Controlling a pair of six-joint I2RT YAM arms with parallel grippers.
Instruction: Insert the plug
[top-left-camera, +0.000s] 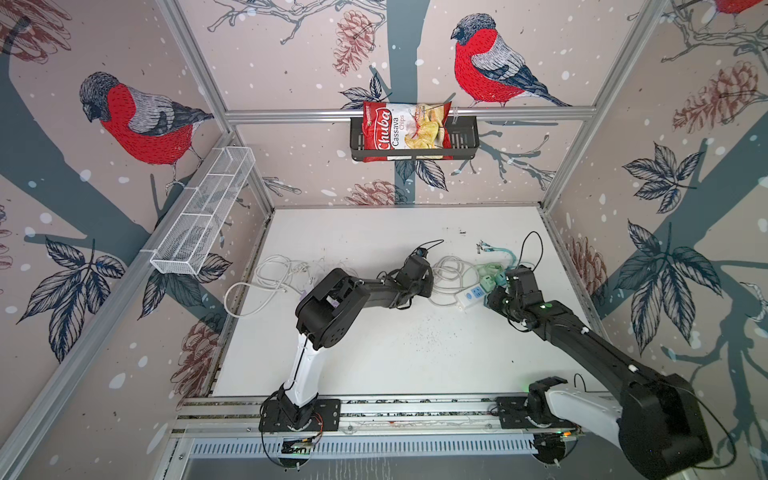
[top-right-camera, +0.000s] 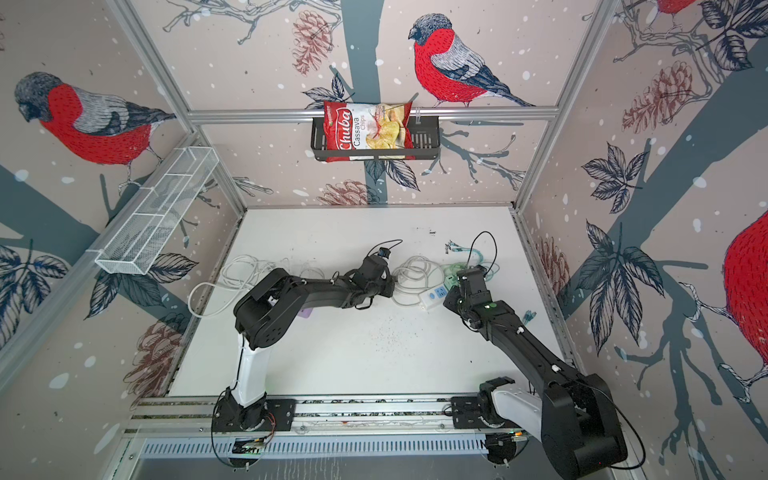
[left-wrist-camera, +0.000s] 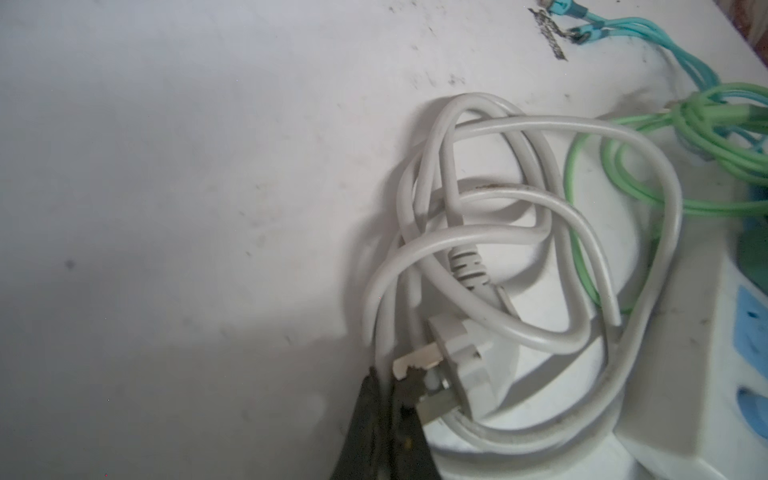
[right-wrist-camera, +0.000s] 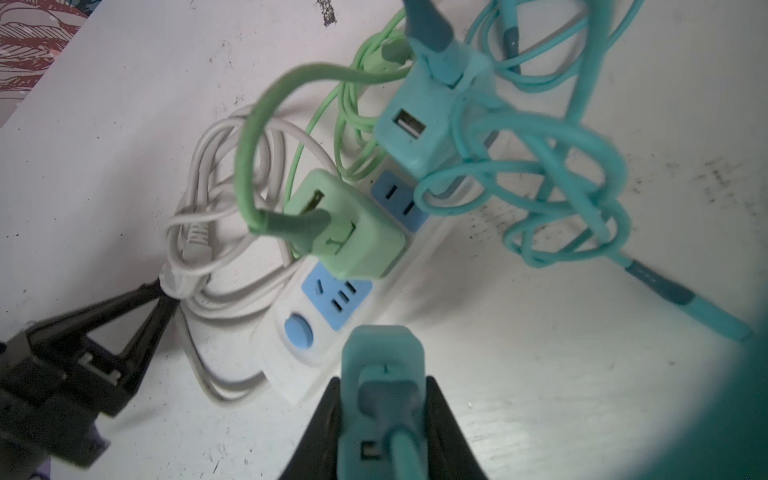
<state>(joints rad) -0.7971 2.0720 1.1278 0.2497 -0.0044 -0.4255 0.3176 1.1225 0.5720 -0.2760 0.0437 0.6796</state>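
A white power strip with blue sockets lies on the table, seen in both top views. A green adapter and a teal adapter sit plugged into it. One blue socket by the round switch is free. My right gripper is shut on a teal plug, held just above the switch end of the strip. My left gripper is shut, its tips against the prongs of the strip's own white plug. Whether those tips pinch anything does not show.
The strip's white cord lies coiled beside it, tangled with green and teal cables. More loose white cable lies at the left. A chips bag sits in a black wall basket; a white wire basket hangs on the left wall.
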